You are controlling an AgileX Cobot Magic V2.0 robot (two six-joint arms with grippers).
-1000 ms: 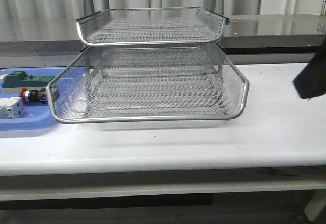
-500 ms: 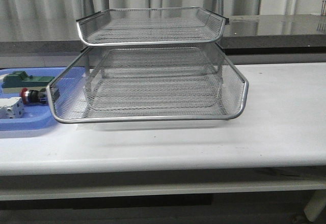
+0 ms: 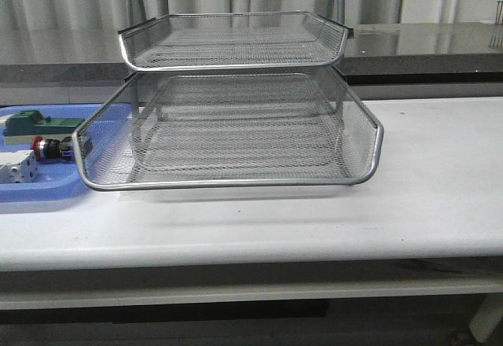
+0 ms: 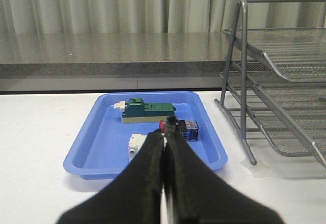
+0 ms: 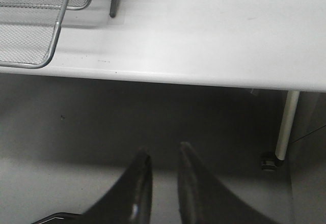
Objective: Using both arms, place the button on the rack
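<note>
Now | step: reach for the button point(image 4: 177, 128), lying in the blue tray point(image 4: 91, 137) at the bench's left, left of the rack point(image 3: 236, 126) | left gripper point(image 4: 164, 140) jaws together, must part before closing across the black body | right gripper point(image 5: 160, 155) jaws slightly apart, empty, off the bench's near edge | button: red cap, black barrel, blue rear block, on its side.

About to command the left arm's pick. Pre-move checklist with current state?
1. Button in blue tray, unobstructed: ok.
2. Left claw open for the grasp: not ok, fingers together.
3. Left claw lined up with button: ok, roughly, in the wrist view.
4. Right claw clear of the rack: ok, off the table edge, above the floor.
5. Rack tiers free to receive: ok, none holds anything.
</note>
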